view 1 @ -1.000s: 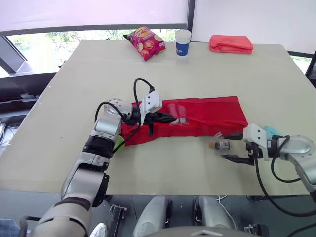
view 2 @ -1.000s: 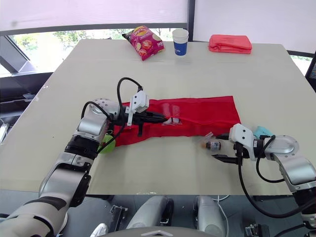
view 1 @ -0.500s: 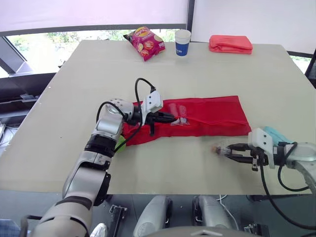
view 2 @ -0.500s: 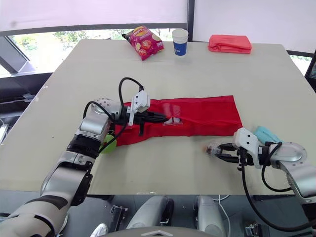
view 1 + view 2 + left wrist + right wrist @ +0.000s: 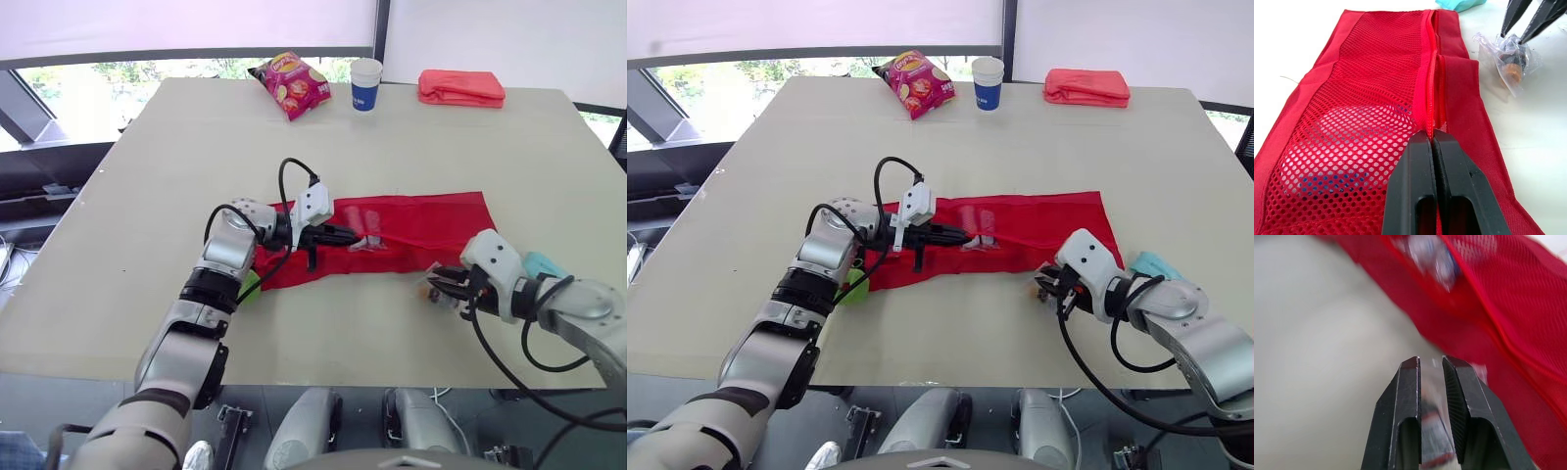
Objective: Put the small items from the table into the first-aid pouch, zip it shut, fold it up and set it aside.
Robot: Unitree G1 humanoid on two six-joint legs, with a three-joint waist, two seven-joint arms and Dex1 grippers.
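The red mesh first-aid pouch lies flat across the table's middle, with blue-and-white items showing through its mesh. My left gripper is shut on the pouch's zipper edge near its left half. My right gripper sits just off the pouch's front right edge, slightly open above a clear plastic packet with a small brown bottle inside. A teal item lies on the table by my right wrist. A green item peeks out under my left forearm.
At the table's far edge stand a crisp bag, a white-and-blue paper cup and a folded red cloth. Bare tabletop runs along the front between the arms.
My right gripper swung round over the packet and closed most of the way. My left gripper kept its hold on the zipper edge.
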